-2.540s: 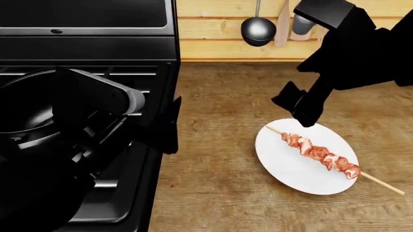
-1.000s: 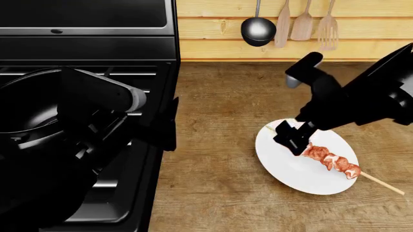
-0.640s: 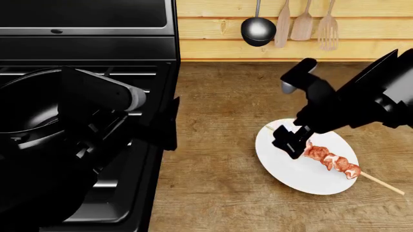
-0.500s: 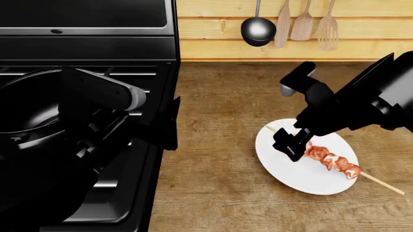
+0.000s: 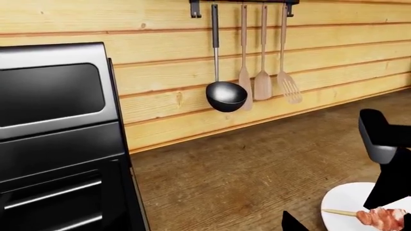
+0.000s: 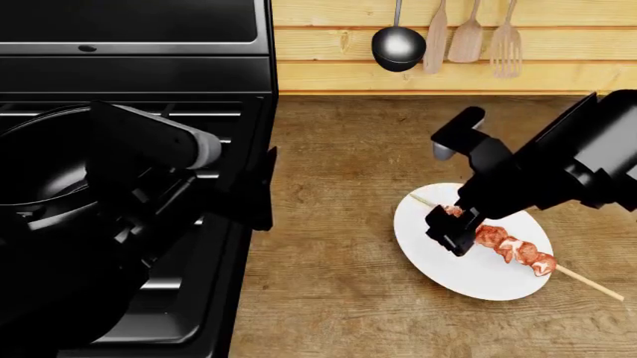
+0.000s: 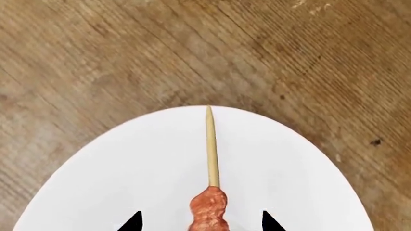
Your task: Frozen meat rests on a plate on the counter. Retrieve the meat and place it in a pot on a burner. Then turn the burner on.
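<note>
Right gripper [image 7: 200, 225] low over frozen meat [image 6: 503, 244] on plate [image 6: 448, 261], bench right of stove. Fingers [image 7: 132, 223] open, straddling the chunks, holding nothing. Risk: you close off-centre, skewer pivots or slips off. Left gripper over stove.

Even, diffuse light fills all three views, with no single source evident. The round flat white plate [image 6: 453, 261] reads bright and nearly shadowless, blown out to flat white in the right wrist view. The shiny black ladle [image 5: 226, 95] carries a soft highlight and throws a faint shadow on the pale plank wall. The black robot arms render with visible shading. Everything is sharp, without blur or visible edge distortion.
</note>
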You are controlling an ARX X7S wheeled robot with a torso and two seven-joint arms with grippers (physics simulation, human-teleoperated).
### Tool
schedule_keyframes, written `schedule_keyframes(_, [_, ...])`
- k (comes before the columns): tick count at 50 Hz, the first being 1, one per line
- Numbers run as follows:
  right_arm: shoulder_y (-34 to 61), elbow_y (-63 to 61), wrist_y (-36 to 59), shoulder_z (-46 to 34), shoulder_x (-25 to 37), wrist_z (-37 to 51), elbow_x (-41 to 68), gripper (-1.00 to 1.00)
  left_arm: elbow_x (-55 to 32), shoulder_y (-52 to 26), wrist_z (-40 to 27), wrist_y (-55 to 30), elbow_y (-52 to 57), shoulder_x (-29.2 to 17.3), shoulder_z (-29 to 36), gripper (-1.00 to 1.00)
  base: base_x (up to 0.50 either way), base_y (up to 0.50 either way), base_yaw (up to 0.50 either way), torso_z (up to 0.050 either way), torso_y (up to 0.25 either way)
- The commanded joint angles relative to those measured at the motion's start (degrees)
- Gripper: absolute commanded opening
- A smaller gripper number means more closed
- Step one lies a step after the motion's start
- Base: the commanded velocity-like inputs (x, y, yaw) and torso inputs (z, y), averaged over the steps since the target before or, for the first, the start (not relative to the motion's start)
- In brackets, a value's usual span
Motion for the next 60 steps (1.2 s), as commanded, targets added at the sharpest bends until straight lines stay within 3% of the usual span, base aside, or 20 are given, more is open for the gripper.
schedule_keyframes(1, [-0.09, -1.16, 0.62, 0.14, 0.53, 0.67, 0.59, -1.0, -1.33, -0.12, -0.82, -0.09, 0.04, -0.28, -0.51, 1.0, 0.0, 0.0, 0.0, 0.0, 0.0])
schedule_keyframes(29, [4.02, -5.65, 1.64, 2.98, 3.11, 3.8, 1.95, -1.0, -3.18, -0.64, -2.14, 0.25, 0.16, -0.73, -0.32, 1.0, 0.0, 0.0, 0.0, 0.0, 0.0])
schedule_keyframes(47, [4.71, -15.77, 2.53, 11.75, 8.35, 13.85, 9.97, -1.0, -8.09, -0.17, -5.4, -0.11, 1.83, -1.59, -2.92, 1.0, 0.0, 0.0, 0.0, 0.0, 0.0])
schedule_keyframes(60, [2.08, -25.89, -1.24, 22.07, 13.9, 29.02, 19.94, -1.0, -13.67, 0.4, -9.19, 0.19, 4.29, -2.81, -6.44, 1.0, 0.0, 0.0, 0.0, 0.0, 0.0])
